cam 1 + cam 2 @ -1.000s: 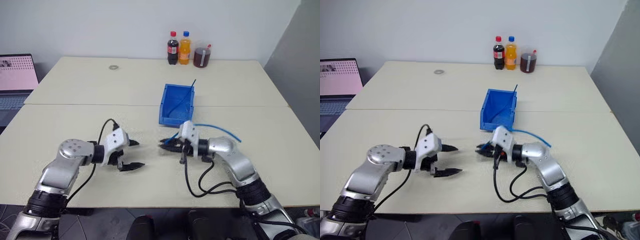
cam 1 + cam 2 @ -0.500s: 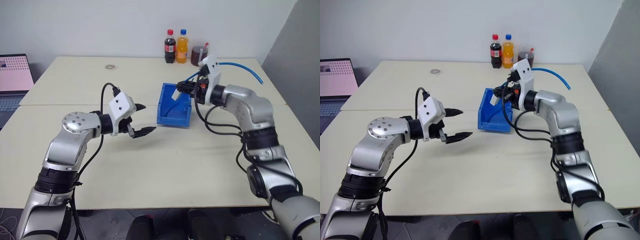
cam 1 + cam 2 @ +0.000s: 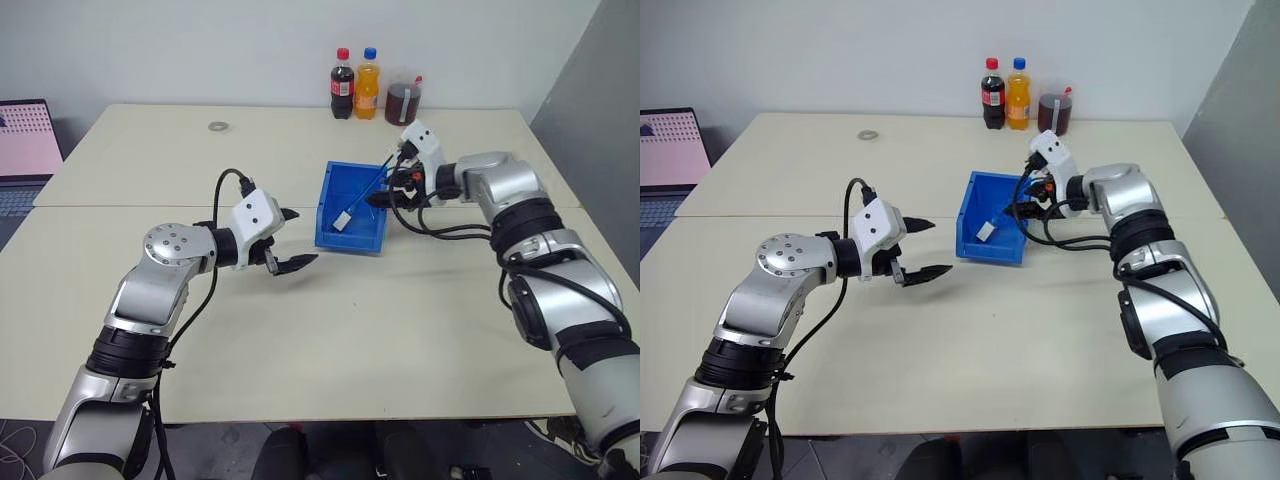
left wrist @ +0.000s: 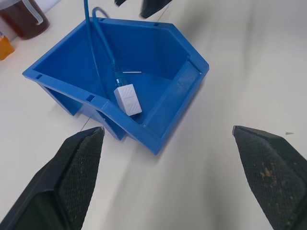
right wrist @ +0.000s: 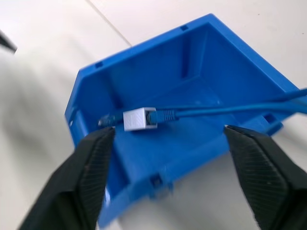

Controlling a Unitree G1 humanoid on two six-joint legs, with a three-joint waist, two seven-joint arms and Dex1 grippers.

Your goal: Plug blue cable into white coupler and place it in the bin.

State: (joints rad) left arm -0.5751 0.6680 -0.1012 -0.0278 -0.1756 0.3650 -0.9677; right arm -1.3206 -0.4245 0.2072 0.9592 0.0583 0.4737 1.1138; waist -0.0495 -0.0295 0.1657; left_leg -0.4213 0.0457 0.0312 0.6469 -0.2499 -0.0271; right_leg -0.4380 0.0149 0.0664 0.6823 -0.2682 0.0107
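Cable (image 5: 211, 111) plugged into coupler (image 5: 139, 119), both inside bin (image 3: 335, 236) mid-table. Right gripper (image 3: 392, 186) released above the bin's rim; left gripper (image 3: 290, 240) spread wide, empty.

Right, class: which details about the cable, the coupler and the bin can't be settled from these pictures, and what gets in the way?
- Blue cable: its far end is cut off by the right wrist view's edge.
- White coupler: its underside is hidden against the bin floor in every view.
- Coupler's plug latch: too small in the head views; the housing hides it in the right wrist view.
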